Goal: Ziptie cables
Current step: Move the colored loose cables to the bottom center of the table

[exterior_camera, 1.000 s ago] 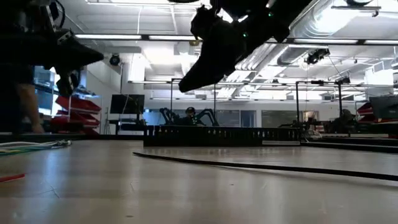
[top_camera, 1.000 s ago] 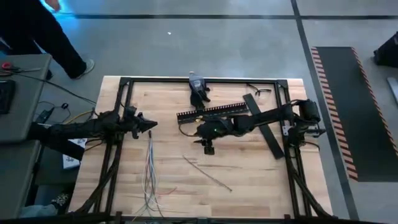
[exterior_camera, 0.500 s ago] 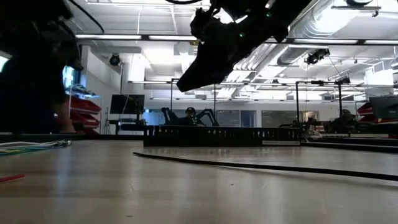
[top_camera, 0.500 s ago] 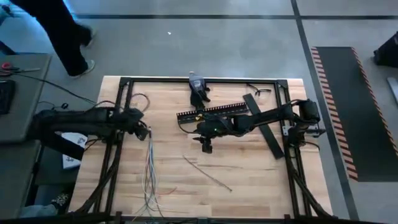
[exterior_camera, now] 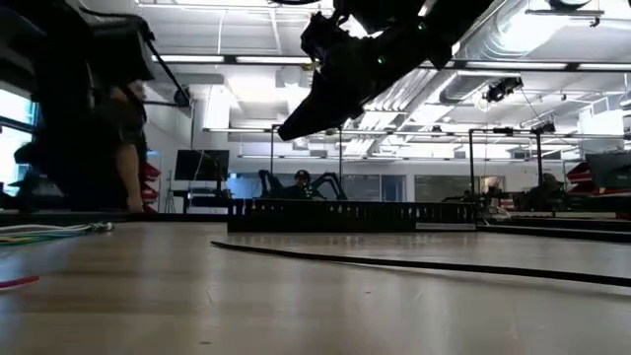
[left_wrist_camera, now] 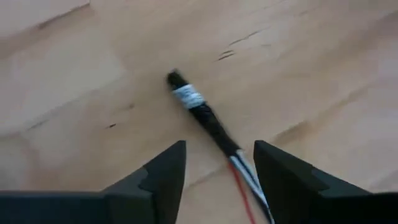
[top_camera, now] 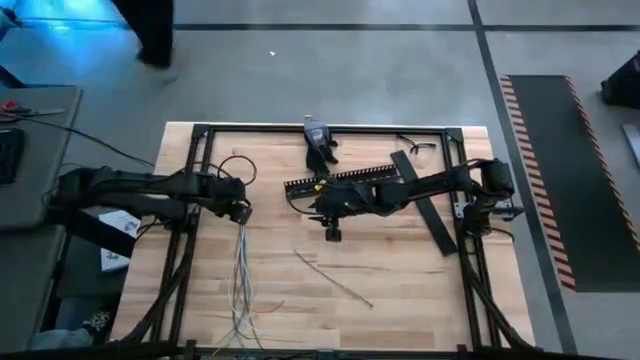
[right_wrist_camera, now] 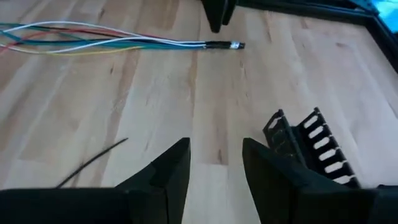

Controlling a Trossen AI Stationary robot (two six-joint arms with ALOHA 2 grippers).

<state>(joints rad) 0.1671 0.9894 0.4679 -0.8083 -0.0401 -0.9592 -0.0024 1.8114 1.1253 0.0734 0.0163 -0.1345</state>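
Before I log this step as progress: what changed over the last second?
The left gripper swung in over the bound end of the cables and now hovers above it, fingers open, nothing held. The right gripper drifted slightly toward the black comb-edged duct, also open and empty. A person walked away past the table's far left corner. Cables, duct and thin dark strip lie unmoved.

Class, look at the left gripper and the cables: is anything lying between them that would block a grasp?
Nothing visible does. The left gripper hangs open right over the black-wrapped end of the cables, with only bare table around that end.
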